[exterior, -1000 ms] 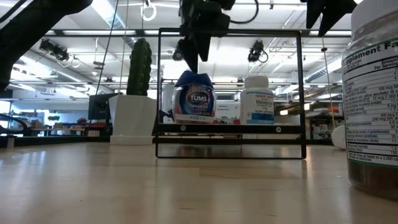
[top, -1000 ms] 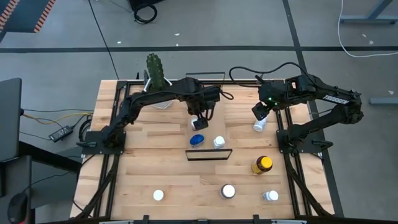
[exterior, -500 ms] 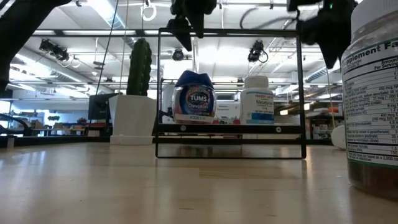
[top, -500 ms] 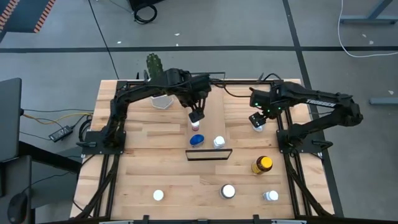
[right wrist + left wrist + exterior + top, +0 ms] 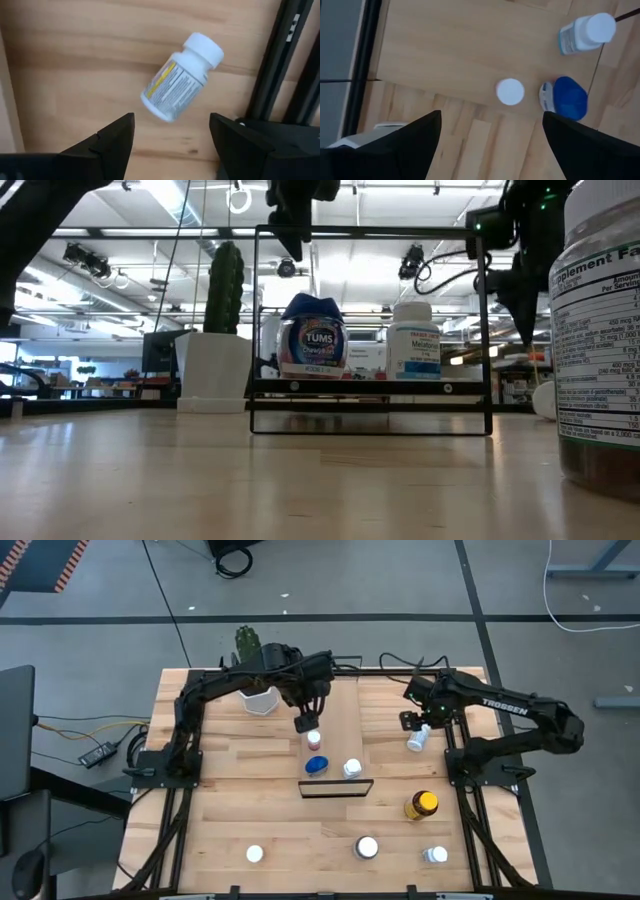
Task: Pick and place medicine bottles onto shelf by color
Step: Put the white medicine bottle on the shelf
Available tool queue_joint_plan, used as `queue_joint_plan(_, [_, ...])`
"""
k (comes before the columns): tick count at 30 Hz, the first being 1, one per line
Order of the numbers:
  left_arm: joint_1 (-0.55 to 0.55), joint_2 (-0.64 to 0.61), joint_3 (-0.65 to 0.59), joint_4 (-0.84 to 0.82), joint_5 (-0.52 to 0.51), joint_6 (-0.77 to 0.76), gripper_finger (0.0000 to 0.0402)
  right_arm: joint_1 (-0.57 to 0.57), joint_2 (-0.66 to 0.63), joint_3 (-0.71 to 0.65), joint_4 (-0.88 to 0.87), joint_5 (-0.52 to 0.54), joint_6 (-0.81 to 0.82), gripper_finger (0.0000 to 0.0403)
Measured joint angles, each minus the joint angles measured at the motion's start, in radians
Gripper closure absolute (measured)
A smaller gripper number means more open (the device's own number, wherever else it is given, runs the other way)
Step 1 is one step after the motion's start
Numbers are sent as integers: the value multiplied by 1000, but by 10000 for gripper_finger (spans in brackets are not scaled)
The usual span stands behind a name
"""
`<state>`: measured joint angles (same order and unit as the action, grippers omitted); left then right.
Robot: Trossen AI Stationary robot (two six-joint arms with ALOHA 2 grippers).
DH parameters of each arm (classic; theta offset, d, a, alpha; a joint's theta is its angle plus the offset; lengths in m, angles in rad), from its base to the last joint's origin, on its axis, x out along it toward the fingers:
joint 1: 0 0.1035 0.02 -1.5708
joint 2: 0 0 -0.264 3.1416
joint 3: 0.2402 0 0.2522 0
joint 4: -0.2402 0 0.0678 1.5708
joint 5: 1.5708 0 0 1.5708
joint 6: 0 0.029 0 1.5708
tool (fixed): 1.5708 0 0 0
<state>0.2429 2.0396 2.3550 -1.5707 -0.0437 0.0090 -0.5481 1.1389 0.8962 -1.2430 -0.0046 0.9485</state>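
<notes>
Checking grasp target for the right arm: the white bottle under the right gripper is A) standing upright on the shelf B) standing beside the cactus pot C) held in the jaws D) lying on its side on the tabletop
D: the right wrist view shows the white bottle lying label-up on the tabletop, with the right gripper open above it.

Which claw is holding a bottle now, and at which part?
Neither. The left claw and the right claw are both open and empty.
</notes>
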Motion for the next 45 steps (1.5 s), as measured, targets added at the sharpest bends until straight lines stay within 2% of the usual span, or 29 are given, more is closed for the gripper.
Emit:
queue_joint_plan(11, [67,0,0,0,48,31,49,-152,0,-173,107,16,135,138])
queue_joint_plan(16, [84,-3,0,0,50,57,49,-190,0,-205,148,44,161,138])
queue_joint_plan(31, [107,-18,0,0,77,64,49,-283,27,-304,367,63,230,115])
queue_joint_plan(45, [108,-18,0,0,77,93,49,-289,27,-330,383,5,266,114])
